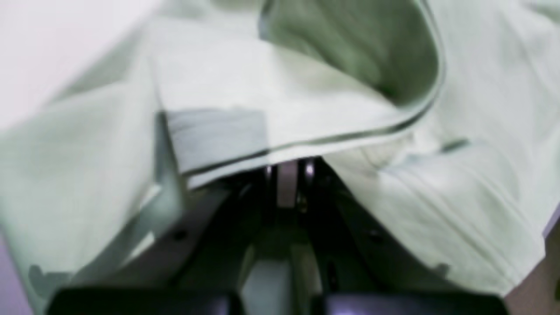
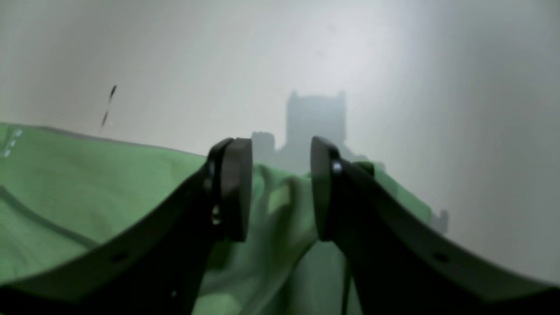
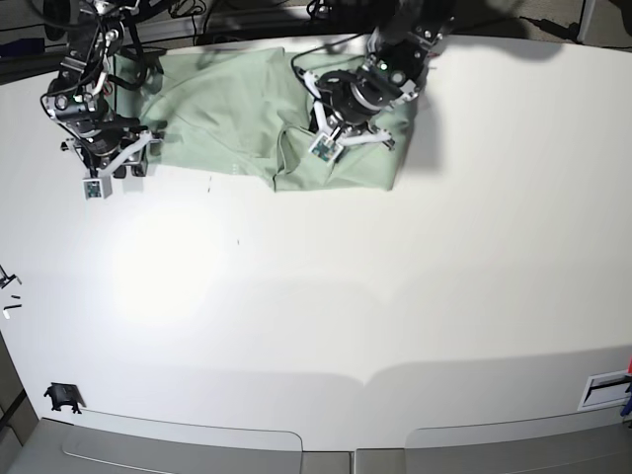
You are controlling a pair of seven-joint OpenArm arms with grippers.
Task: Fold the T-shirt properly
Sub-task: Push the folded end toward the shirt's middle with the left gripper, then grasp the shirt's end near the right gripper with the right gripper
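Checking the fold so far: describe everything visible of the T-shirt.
The T-shirt is pale mint-green, soft-looking cloth, lying crumpled at the table's far edge. One hemmed layer is lifted over the rest. The left gripper is shut on that layer near the shirt's middle; the right gripper straddles a raised wrinkle at its other end, fingers apart.

The right hand has two matte black curved fingers ending in flat rounded pads, each fixed with a small silver screw. In the base view both arms are black with white brackets, dark cables trailing toward 12 o'clock.
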